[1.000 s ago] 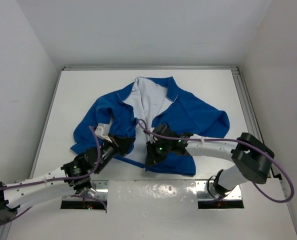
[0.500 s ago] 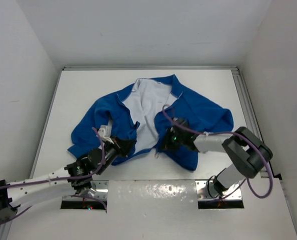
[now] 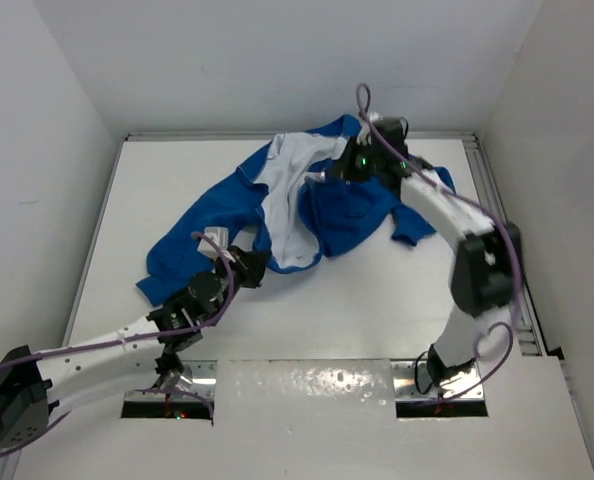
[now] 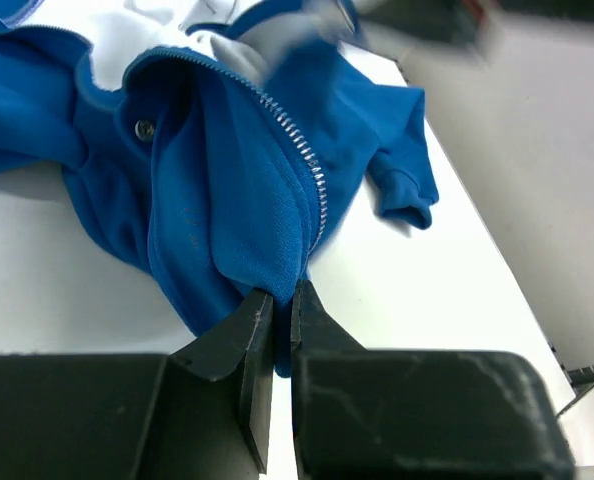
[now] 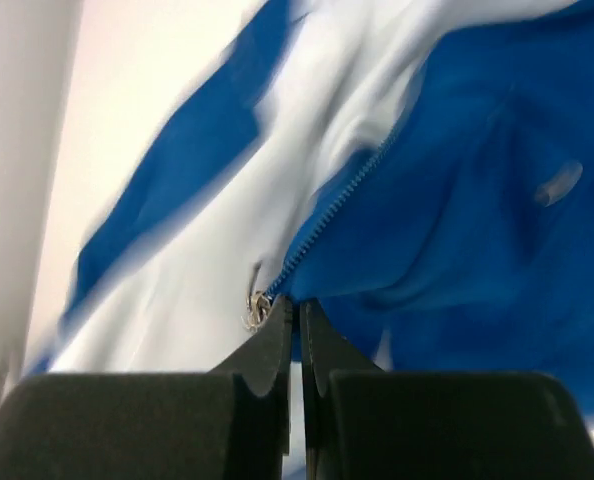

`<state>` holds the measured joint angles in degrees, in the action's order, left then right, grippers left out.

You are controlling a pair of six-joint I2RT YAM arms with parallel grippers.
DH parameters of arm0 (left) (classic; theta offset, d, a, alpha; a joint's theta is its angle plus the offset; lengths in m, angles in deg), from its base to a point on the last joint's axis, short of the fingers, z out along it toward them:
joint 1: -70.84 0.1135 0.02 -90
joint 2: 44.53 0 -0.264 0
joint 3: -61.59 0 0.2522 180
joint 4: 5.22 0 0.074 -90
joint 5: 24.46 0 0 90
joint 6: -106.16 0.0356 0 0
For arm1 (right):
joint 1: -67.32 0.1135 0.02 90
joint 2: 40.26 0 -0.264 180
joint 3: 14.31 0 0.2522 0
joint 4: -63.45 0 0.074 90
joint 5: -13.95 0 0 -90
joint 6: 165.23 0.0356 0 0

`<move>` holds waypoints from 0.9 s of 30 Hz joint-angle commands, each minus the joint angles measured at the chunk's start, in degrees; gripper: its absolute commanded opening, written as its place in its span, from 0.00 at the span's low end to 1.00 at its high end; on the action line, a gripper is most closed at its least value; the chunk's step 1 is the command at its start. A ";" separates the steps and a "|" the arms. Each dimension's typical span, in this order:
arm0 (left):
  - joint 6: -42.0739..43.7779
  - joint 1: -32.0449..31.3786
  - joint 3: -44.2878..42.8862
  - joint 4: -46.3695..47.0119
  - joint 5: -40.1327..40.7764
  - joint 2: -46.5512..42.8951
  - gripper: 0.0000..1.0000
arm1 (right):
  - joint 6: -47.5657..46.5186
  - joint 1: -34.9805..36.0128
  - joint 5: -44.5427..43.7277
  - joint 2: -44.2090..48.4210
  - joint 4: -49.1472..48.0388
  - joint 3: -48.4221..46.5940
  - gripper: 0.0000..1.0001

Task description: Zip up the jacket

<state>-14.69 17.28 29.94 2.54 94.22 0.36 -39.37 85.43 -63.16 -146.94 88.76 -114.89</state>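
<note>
Jacket (image 3: pixel 352 205) lies on the white table (image 3: pixel 407 300), stretched slantwise from the lower left to the upper right of the top view; front open, white lining (image 3: pixel 289 195) showing in the middle; its upper end is bunched and raised by the back wall, top centre-right. Left gripper (image 3: pixel 251 266), left of centre, is clenched on blue fabric at the low end of one front panel; in the left wrist view the fingers (image 4: pixel 232 345) pinch the cloth just below the zipper teeth (image 4: pixel 299 150), which run up and left from the tips; small round snap (image 4: pixel 144 127) in the upper left of that frame; sleeve cuff (image 4: pixel 409 195) lies on the table at right. Right gripper (image 3: pixel 329 172), top centre, is clamped on the other front edge; right wrist view is blurred, jaws almost together on the zipper edge, metal pull (image 5: pixel 256 306) just left of the tips, blue cloth to the right, lining to the left. The two front edges lie apart; zipper not joined.
</note>
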 commanded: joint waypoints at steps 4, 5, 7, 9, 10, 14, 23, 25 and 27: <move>0.18 1.62 3.38 -0.86 0.84 -6.02 0.00 | 0.24 16.33 22.40 27.03 -0.54 39.02 0.00; 0.00 1.70 3.82 -1.91 1.45 -6.47 0.00 | 2.79 18.43 23.14 28.44 -3.35 42.23 0.00; -0.18 1.71 4.00 -2.18 0.94 -7.18 0.00 | 2.03 20.46 20.97 30.12 0.21 47.59 0.00; -0.44 1.70 4.35 -2.18 -0.47 -7.00 0.00 | 3.42 21.97 21.04 29.34 -1.44 53.48 0.00; -0.44 1.70 4.62 -2.27 -1.78 -6.83 0.00 | 3.52 22.23 20.95 28.63 -1.70 54.73 0.00; -0.09 1.70 4.88 -4.72 -3.63 -7.70 0.00 | 2.99 22.23 11.83 28.71 -1.53 58.17 0.00; -0.26 1.79 3.65 -13.25 -8.21 -13.77 0.00 | 2.73 22.41 5.93 40.20 1.54 60.46 0.71; -0.70 1.70 3.48 -14.57 -8.21 -14.47 0.00 | 2.73 22.41 3.82 42.85 3.55 60.20 0.71; -0.88 1.70 3.21 -15.54 -8.38 -14.65 0.00 | 3.34 22.50 2.24 45.49 4.18 60.46 0.66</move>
<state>-15.22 18.46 34.57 -11.56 87.34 -13.48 -36.42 107.68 -56.78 -104.40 91.30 -54.33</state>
